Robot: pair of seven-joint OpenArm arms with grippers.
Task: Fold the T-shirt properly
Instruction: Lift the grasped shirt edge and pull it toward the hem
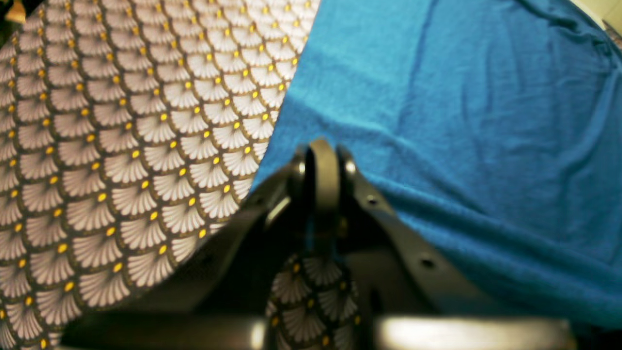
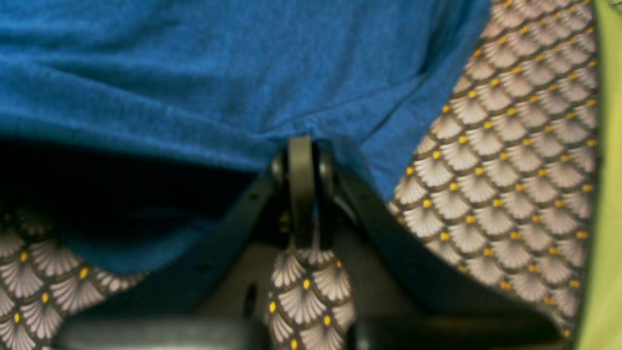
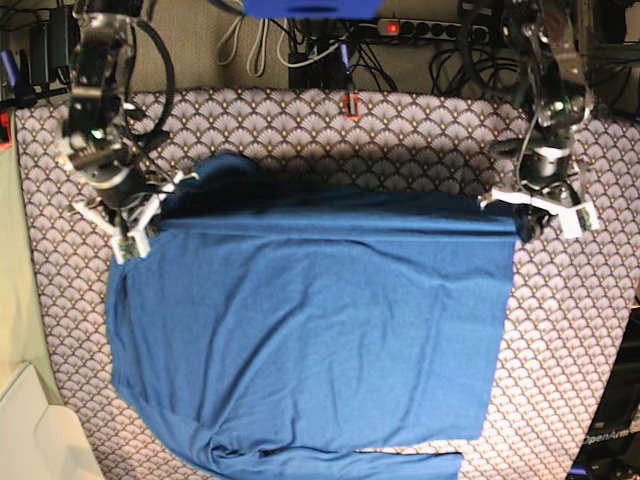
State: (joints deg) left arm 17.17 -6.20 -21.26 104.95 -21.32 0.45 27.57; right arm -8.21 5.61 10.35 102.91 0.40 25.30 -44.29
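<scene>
The blue T-shirt lies spread over the patterned table, its far part folded toward the near side along a straight raised edge. My left gripper is shut on the right end of that edge. In the left wrist view the closed fingertips pinch the blue fabric. My right gripper is shut on the left end, and the right wrist view shows its tips closed on the cloth, which hangs a little above the table. A bulge of fabric sits behind the edge at left.
A scale-patterned tablecloth covers the table. Cables and a power strip run along the back, with a small red object near the far edge. A pale green surface borders the table's left side.
</scene>
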